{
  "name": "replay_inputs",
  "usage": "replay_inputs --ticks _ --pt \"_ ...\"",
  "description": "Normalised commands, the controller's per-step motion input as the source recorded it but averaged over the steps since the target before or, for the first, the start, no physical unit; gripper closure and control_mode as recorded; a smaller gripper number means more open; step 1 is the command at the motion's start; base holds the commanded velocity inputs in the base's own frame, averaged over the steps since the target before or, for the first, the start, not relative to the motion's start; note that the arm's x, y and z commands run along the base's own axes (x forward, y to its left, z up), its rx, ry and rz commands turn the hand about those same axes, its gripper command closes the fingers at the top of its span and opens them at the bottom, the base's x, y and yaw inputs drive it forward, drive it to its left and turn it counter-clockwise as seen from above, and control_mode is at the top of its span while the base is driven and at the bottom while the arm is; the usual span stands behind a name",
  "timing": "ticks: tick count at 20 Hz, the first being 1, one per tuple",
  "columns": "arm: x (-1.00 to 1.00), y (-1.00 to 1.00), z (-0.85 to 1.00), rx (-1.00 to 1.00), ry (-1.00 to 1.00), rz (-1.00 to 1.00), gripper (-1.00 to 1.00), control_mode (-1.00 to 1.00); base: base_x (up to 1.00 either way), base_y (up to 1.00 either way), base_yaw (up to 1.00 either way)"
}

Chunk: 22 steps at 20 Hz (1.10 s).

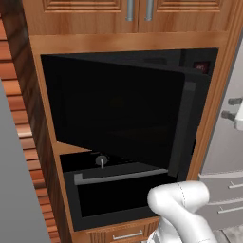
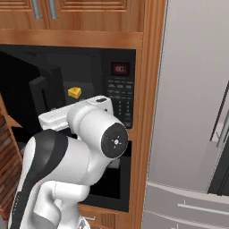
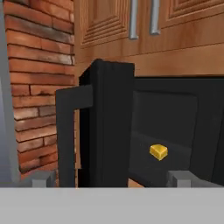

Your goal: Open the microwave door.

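Door status: microwave door [image 1: 118, 111] swung well out from the microwave [image 2: 114, 58], hinged on the left, free edge w/ dark vertical handle strip [image 1: 182, 128] toward me. Left base view shows door's glossy black face angled across the opening, covering most of the cavity. Red display [image 1: 201, 67] visible past door's top right corner.

Right base view: cavity exposed, small yellow block [image 2: 74, 92] inside, near mid-height. Keypad [image 2: 120, 105] and red display on right panel, beside the wooden cabinet post [image 2: 150, 112]. Grey fridge [image 2: 197, 112] further right.

Hand view: door seen nearly edge-on, upright, handle strip [image 3: 66, 135] standing off its left side w/ a gap between. Brick wall [image 3: 37, 83] behind, to the left. Yellow block [image 3: 158, 152] sits low in the cavity, right of the door edge. My claw [image 3: 113, 179]: both tips low in view, spread wide, one left of the handle strip, one [image 3: 181, 178] right of the door edge. Released, nothing between them; can't tell if either tip touches the door.

Below the microwave: black oven [image 1: 114, 194] w/ horizontal silver bar handle [image 1: 121, 176], knob [image 1: 101, 160] above it. Wooden cupboards [image 1: 128, 14] overhead w/ two metal pulls.
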Motion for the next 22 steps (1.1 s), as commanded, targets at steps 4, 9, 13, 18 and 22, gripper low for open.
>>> replay_inputs --ticks 4,9,13,18,22 --pt "0.40 -0.29 -0.58 -0.25 -0.11 0.08 -1.00 -1.00 0.00 0.00 0.00" --pt "0.36 -0.11 -0.63 -0.37 -0.20 0.11 -1.00 -1.00 0.00 0.00 0.00" --pt "0.41 0.00 -0.40 -0.29 -0.25 0.10 -1.00 -1.00 0.00 0.00 0.00" --pt "0.44 0.00 -0.20 -0.20 -0.27 0.14 -1.00 -1.00 0.00 0.00 0.00" --pt "0.55 0.00 -0.01 -0.04 -0.07 0.24 -1.00 -1.00 0.00 0.00 0.00"
